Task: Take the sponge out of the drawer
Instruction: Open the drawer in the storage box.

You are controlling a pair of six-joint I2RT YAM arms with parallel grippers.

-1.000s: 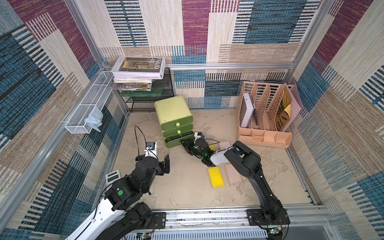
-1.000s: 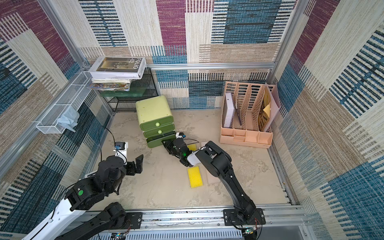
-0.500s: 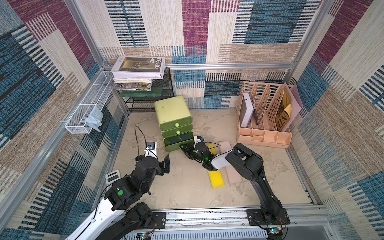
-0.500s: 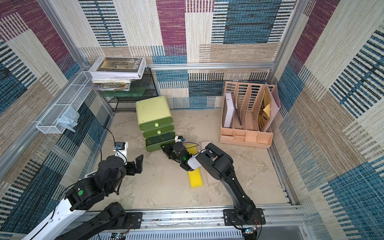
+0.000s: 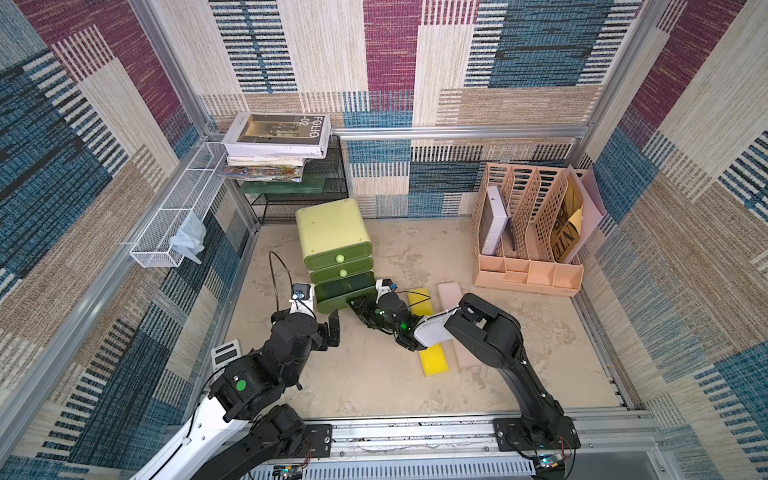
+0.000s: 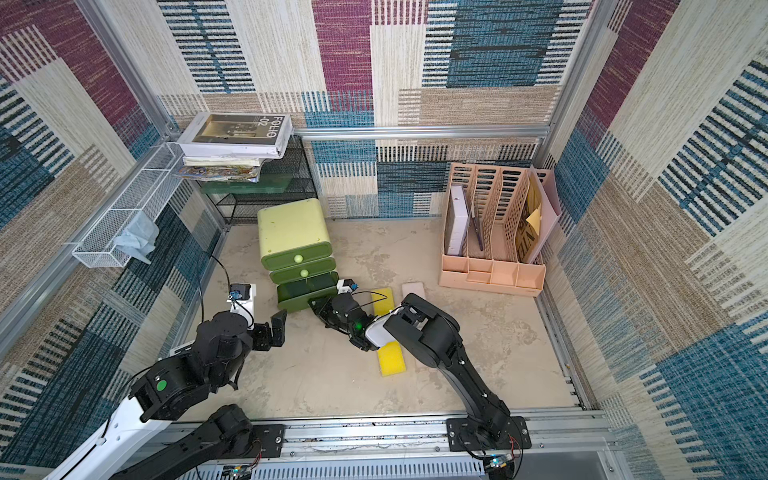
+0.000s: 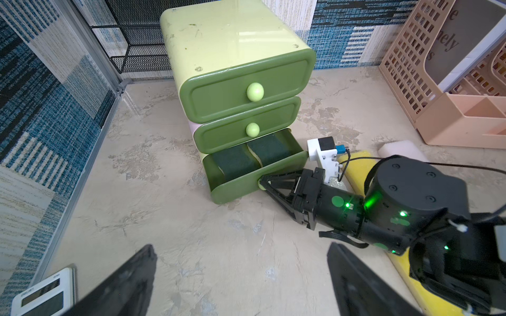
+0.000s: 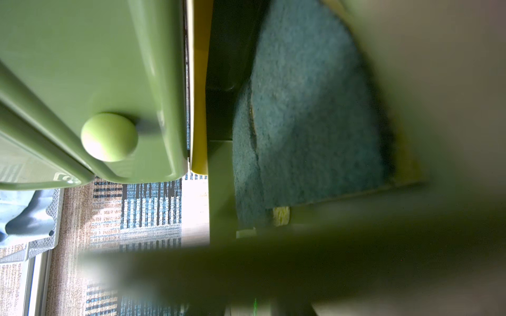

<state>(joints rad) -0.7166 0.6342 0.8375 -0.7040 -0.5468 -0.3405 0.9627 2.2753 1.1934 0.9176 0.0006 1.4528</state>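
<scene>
overhead and wrist views of a 2-arm tabletop cell. a green 3-drawer cabinet (image 5: 332, 226) stood toward the back of the beige floor (image 5: 374, 382). its upper 2 drawers were closed and its bottom drawer (image 5: 338, 293) was drawn part-way out. 2 sponges (image 7: 234, 162), dark green scouring faces up, lay side by side inside that open drawer, neither one lifted. in the right wrist view 1 scouring face filled much of the frame, with the drawer rim a blur in front of it.

the right gripper (image 7: 264, 183) reached low across the floor to the drawer front, its fingers drawn nearly together and pinched on the pale bottom knob (image 7: 259, 186). the left gripper (image 7: 241, 247) was held over bare floor in front of the cabinet, apart from the drawer, its fingers spread as wide as they go and holding nothing.

2 yellow foam blocks (image 5: 434, 359) lay on the floor, partly covered by the right arm, with a pale pink block (image 5: 449, 293) just beside them. a peach desk organiser (image 5: 528, 274) stood at the back on the robot's right. a white wire basket (image 5: 166, 216) on the side wall held a pale cloth (image 5: 189, 241). a stack of books (image 5: 276, 137) rested on a black mesh shelf (image 5: 316, 187) behind the cabinet, and a white timer (image 7: 41, 295) lay at the floor's edge near the left arm
</scene>
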